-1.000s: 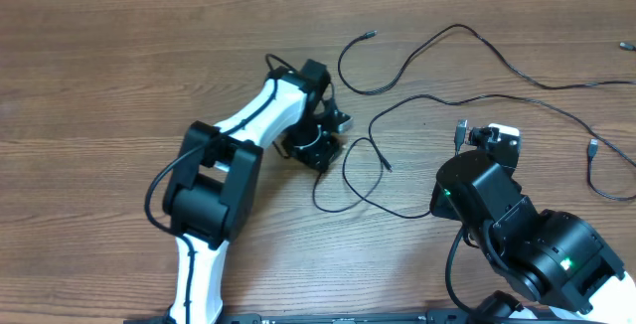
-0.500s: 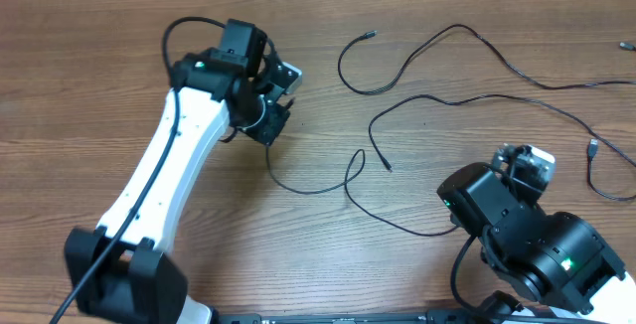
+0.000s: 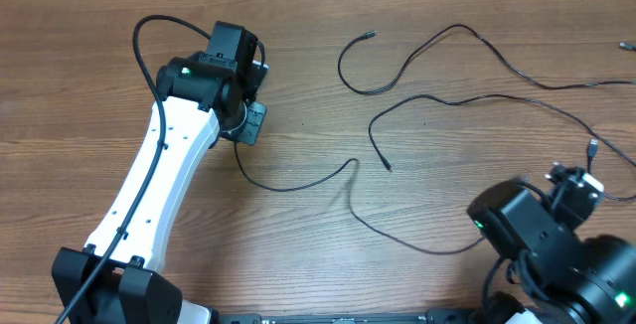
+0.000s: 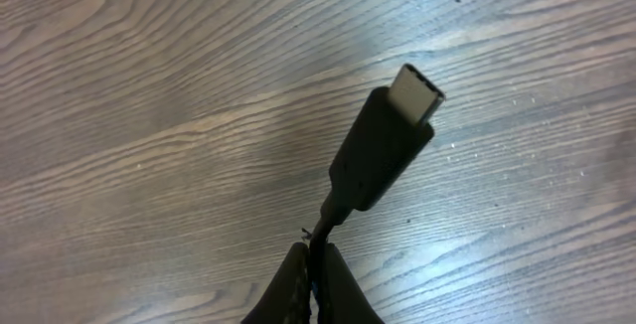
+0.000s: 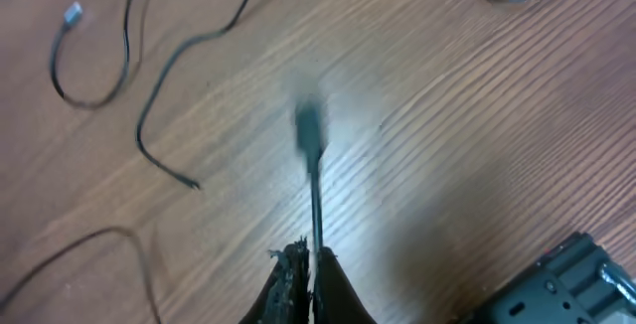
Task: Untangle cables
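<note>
Several thin black cables lie on the wooden table. My left gripper is at the upper left, shut on one cable just behind its USB-C plug, which sticks out past the closed jaws. That cable runs across the table toward my right gripper at the lower right. The right gripper is shut on a thin cable with a blurred plug beyond its tips. Two other cables curve across the upper right, apart from the held one.
A loose plug with a cable loop lies by the right edge. Another plug end rests at top centre, and a bare cable tip at mid-table. Black robot hardware fills the right wrist view's lower right corner.
My left gripper has carried its cable end up and to the left. My right gripper has pulled back toward the lower right. The cable between them has stretched out, and its loop has opened.
</note>
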### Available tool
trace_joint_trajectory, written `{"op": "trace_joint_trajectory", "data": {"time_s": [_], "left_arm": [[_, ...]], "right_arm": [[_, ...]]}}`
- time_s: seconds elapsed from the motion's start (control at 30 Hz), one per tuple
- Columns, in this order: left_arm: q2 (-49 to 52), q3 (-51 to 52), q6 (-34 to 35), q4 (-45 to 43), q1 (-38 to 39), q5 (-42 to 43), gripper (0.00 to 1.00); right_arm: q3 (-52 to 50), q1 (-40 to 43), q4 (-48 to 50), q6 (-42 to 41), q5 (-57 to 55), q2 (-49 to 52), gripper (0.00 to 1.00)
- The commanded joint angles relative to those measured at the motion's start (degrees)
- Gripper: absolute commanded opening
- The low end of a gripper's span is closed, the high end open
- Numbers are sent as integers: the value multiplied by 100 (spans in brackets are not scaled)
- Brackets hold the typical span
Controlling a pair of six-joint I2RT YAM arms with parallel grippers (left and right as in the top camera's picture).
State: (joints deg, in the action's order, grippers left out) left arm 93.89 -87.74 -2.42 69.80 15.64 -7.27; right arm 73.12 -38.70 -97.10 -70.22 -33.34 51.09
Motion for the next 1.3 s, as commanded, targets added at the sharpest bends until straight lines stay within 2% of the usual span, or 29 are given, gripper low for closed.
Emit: {"op": "trace_joint_trajectory", "data": {"time_s": [0.0,0.13,0.23,0.37,0.43,0.5,0.57,0.67,0.73,0.83,1.0,1.17,1.27], "left_arm": [[-122,-15,284,35,-22,-166,4],[-122,-15,282,90,-24,26,4],[-122,-15,240,111,-22,153,4],[-122,-15,243,94,-24,153,4],[-122,-15,243,68,-24,153,4],[-122,-15,243,46,-24,155,4],[-122,-15,243,44,-24,155,4],[-122,-15,243,46,-24,155,4],[-122,-15,240,37,-24,153,4],[-122,-15,243,4,-24,155,4],[-122,-15,243,-15,-24,157,4],[-122,-15,243,-63,-24,162,4],[-122,-15,243,-92,-24,251,4]], "right_arm": [[138,264,7,-157,-658,-116,4],[138,872,7,-136,-1152,-118,4],[138,1314,24,-52,-1056,-116,4],[94,1554,457,942,-120,-116,4],[-9,1556,785,1624,496,-92,21],[-155,1556,1021,2164,997,-13,53],[-306,1556,1099,2551,1266,133,74],[-592,1556,1180,3287,1561,466,93],[-754,1554,1353,3746,1773,730,100],[-874,1552,1700,4509,2214,1217,100],[-879,1552,2072,4782,2369,2280,100],[-879,1552,2544,5995,3010,3171,100],[-879,1554,2837,6183,3003,3609,100]]}}
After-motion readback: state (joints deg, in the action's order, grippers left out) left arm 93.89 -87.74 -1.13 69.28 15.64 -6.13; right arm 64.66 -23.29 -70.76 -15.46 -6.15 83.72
